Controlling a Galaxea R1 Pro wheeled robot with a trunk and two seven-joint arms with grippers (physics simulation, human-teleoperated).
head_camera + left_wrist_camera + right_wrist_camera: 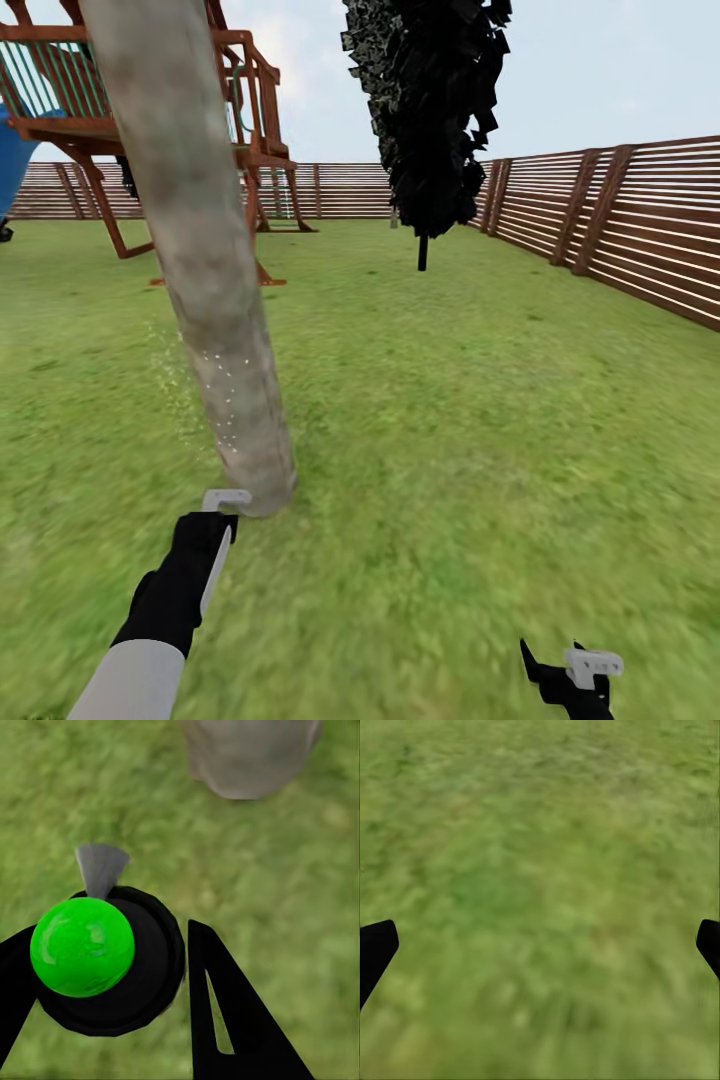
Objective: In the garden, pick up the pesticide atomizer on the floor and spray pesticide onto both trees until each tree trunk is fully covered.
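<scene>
A wide green lawn (480,420) fills the garden, bounded by a brown slatted wooden fence (640,225) along the far and right edges under a pale sky. A wooden play tower (250,120) stands at the far left. A thick, mottled grey-brown tree trunk (205,260) rises just ahead; pale spray specks dot its lower bark. A second tree (430,110) with dark blocky foliage stands farther back. The left gripper (120,975) has its jaws closed around the pesticide atomizer (105,956), beside the trunk's base. The right gripper (540,945) hangs over bare grass, jaws wide.
</scene>
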